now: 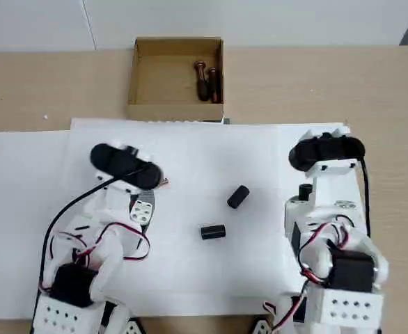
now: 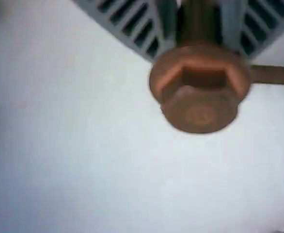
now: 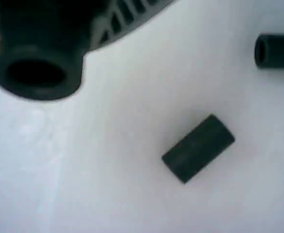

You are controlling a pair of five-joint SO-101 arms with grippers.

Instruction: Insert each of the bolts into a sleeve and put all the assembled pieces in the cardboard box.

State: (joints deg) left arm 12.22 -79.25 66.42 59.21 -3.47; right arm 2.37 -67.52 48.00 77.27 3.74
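Note:
My left gripper [image 1: 155, 184] hangs over the left part of the white paper, shut on a copper bolt [image 2: 200, 90] whose hex head faces the wrist camera between grey ribbed fingers [image 2: 127, 24]. A second copper shaft [image 2: 277, 75] shows just beside it. My right gripper [image 1: 306, 189] is at the right side of the paper, shut on a black sleeve [image 3: 35, 73] with its open end toward the camera. Two loose black sleeves [image 1: 238, 196] [image 1: 213, 232] lie on the paper between the arms, also seen from the right wrist as the nearer sleeve [image 3: 197, 148] and the farther sleeve [image 3: 276, 51].
The cardboard box [image 1: 145, 73] stands at the table's back, just beyond the paper, with assembled bolt-and-sleeve pieces [image 1: 207, 80] in its right half. The white paper sheet [image 1: 260, 153] covers the work area on the wooden table [image 1: 44, 76].

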